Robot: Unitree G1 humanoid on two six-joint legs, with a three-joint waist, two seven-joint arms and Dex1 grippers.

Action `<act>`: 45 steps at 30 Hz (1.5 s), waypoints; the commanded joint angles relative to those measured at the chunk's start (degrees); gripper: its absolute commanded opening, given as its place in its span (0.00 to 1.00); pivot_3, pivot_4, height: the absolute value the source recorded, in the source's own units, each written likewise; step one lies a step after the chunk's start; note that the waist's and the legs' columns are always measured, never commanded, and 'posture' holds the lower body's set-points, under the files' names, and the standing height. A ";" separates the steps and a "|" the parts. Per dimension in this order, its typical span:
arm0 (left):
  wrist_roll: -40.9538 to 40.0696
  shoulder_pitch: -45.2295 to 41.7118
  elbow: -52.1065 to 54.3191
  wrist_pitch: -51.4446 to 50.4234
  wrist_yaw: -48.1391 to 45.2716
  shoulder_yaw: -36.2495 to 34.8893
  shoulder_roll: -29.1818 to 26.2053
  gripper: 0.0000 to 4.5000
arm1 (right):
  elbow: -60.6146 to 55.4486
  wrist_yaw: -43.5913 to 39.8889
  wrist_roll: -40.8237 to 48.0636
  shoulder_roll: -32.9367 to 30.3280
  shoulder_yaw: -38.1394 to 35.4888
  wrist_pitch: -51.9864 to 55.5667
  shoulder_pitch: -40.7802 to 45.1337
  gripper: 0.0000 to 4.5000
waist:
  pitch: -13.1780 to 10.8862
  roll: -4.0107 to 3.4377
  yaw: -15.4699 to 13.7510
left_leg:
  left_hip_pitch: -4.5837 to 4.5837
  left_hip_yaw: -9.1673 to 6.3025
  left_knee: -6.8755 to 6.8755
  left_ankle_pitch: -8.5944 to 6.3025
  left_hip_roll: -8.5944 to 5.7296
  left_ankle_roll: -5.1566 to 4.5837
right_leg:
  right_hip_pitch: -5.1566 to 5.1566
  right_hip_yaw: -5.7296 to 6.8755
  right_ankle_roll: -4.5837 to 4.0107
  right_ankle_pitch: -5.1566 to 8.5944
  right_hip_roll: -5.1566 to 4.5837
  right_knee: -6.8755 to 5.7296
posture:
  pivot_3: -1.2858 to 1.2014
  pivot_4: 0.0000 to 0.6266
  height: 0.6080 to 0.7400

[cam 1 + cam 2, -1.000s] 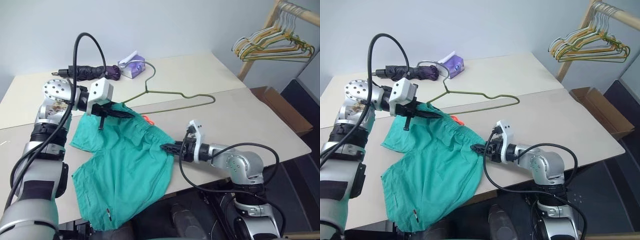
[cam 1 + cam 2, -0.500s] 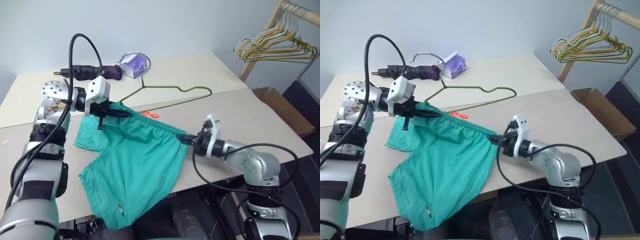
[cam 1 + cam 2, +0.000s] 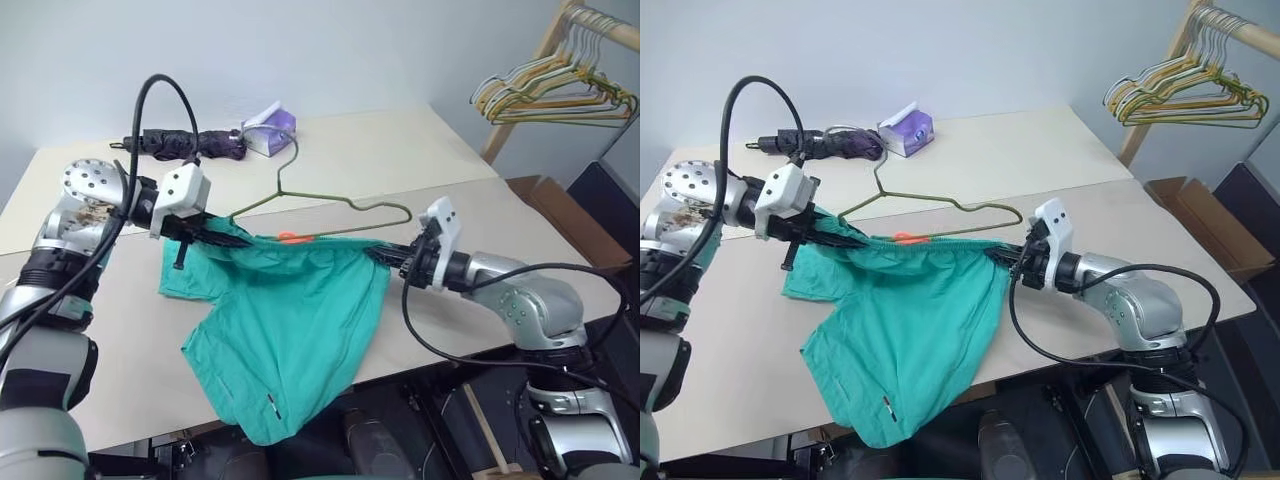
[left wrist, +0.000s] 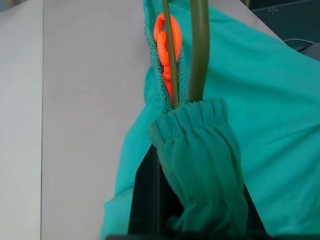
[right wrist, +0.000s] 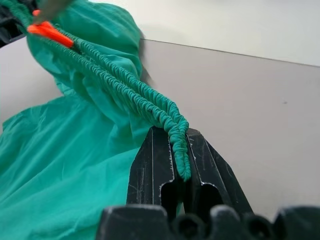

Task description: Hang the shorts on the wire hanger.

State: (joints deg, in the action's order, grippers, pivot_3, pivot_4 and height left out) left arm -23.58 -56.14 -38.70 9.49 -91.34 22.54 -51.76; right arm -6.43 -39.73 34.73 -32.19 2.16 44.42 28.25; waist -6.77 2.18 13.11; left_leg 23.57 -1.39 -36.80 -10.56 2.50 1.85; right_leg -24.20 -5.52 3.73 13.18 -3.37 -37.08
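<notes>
Both grippers (image 3: 232, 236) (image 3: 385, 256) clamp the shorts' (image 3: 300, 320) waistband.

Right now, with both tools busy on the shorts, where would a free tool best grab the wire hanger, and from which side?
Probably the bare hook neck, coming from the far side of the table. The hanger's lower bar lies along the stretched waistband of the shorts, between the left tool and right tool, so that end looks crowded.

You will find no readable text, label, brand or number anywhere here; the small orange drawstring (image 3: 290, 238) on the teal-green cloth shorts (image 3: 290, 320) carries nothing legible.
</notes>
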 commanded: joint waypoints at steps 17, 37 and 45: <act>6.33 1.95 -5.47 0.93 1.65 -7.21 -3.07 0.00 | -7.12 1.20 -6.26 -10.58 0.11 -9.74 -10.17 0.00 | -0.01 0.00 -2.72 | 0.01 0.03 -0.01 0.00 0.00 -0.01 | -0.01 0.00 -0.01 0.01 0.01 0.01 | 0.46 0.13 1.00; 11.29 -6.31 -12.52 6.52 -1.16 -3.56 4.06 0.00 | -16.06 -7.68 -4.57 -21.86 -9.34 -5.55 -7.92 0.99 | -0.01 0.02 -2.61 | 0.13 0.05 -0.04 -0.02 0.00 -0.02 | -0.06 0.02 -0.02 0.02 -0.01 0.05 | 0.44 0.12 1.00; 10.25 -9.04 -14.69 9.45 -1.16 -0.11 7.97 0.00 | -11.80 -12.80 -8.11 -24.04 -1.07 -3.98 8.70 0.99 | 0.00 0.01 -0.99 | 0.07 0.07 -0.04 -0.02 0.01 -0.02 | -0.05 -0.01 -0.03 0.02 -0.02 0.06 | 0.43 0.07 1.00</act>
State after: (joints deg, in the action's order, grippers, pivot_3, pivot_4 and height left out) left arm -11.76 -63.25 -53.47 18.00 -92.30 22.39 -43.98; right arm -18.33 -51.51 27.53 -56.63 -0.39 40.28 34.86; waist -6.77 2.20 12.11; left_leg 23.67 -1.32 -36.84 -10.58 2.51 1.83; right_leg -24.27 -5.52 3.71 13.20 -3.39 -37.02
